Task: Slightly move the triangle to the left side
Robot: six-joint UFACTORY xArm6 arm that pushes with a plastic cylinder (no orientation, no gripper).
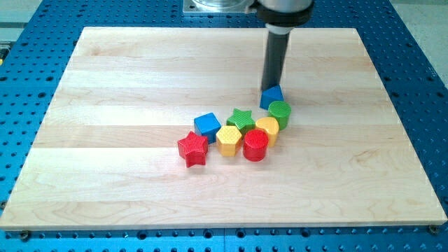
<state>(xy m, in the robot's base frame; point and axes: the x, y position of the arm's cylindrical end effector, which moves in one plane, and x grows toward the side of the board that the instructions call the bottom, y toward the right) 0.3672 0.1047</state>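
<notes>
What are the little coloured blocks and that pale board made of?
The blocks, like the red star and green star, look like matte plastic: saturated colour, fine ribbed tops, perhaps 3D-printed. The board looks like light wood, smooth-finished: plank seams and grain show.

Eight blocks counted on board (140, 63): two blue (207, 124), two red (192, 149), two yellow (228, 140), two green (242, 118)? Recounted: eight blocks.
</notes>
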